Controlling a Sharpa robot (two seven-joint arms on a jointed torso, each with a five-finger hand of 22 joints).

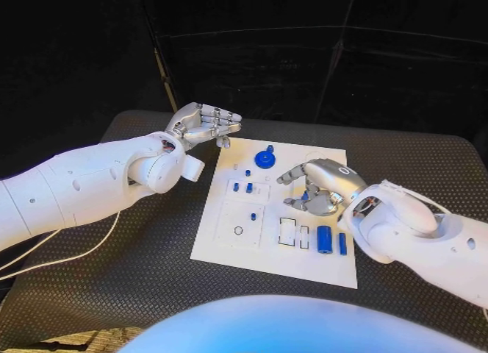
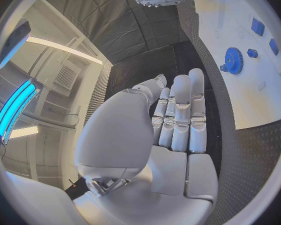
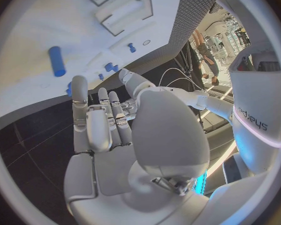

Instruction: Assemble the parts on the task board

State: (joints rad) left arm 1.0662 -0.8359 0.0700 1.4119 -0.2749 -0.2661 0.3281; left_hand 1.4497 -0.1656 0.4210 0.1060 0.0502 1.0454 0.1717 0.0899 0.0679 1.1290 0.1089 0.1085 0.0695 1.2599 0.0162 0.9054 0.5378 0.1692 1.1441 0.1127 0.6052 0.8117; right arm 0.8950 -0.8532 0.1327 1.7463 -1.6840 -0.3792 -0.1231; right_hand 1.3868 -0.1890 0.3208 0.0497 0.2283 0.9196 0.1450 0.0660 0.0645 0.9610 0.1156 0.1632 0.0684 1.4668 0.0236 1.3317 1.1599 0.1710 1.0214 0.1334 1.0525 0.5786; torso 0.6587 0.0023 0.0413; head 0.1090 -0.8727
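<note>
Presently, right hand [image 1: 320, 188] hovers over task board [image 1: 228, 239], fingers curled, empty; left hand [image 1: 205, 123] likewise empty. Descend squarely onto the blue cylinder [image 1: 325, 240].

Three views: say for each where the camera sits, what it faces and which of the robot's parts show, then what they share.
Head view: on the head, looking down at the board; both arms, left hand, right hand.
Left wrist view: behind the left hand, facing the board's edge.
Right wrist view: behind the right hand, facing the board.
Shared: board; blue gear.
</note>
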